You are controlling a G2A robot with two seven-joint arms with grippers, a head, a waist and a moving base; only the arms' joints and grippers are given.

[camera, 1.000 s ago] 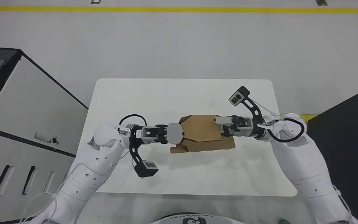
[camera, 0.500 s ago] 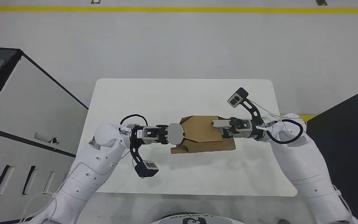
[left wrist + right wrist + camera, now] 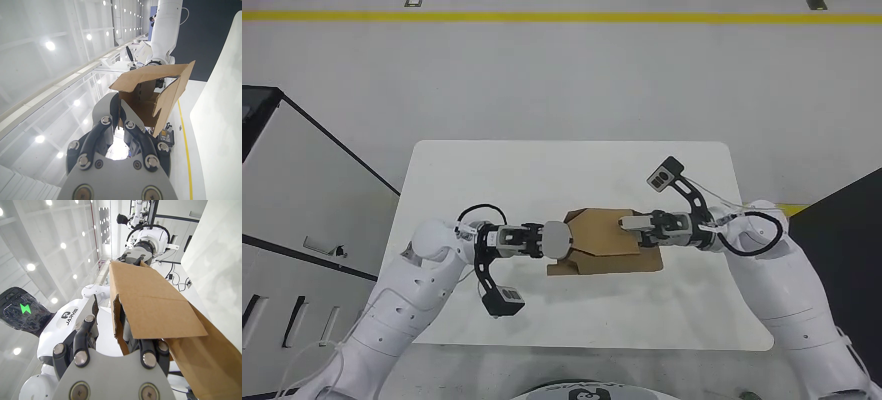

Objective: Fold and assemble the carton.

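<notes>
Over the middle of the white, round-cornered desk [image 3: 542, 170], the top view shows the carton [image 3: 602, 235]: plain brown corrugated board, half opened into a squat tube with flaps splayed toward the near edge. The left claw [image 3: 554, 240] meets its end toward the desk's left edge, and the right claw [image 3: 630, 222] reaches in from the right edge over its top panel. A yellow floor line [image 3: 562, 16] runs beyond the far edge, and a light grey cabinet [image 3: 267, 110] stands off the left edge.

From the left wrist, the left claw [image 3: 119, 115] has its black-padded fingers [image 3: 113, 106] pinched together on one raw, ragged wall edge of the carton [image 3: 179, 89], whose hollow inside and notched flap face the camera.

From the right wrist, the right claw [image 3: 111, 311] stands apart: one pale finger [image 3: 90, 309] is clear of the board, the other hidden behind a flap of the carton [image 3: 151, 302]. At the carton's far end sits the left claw [image 3: 135, 256].
</notes>
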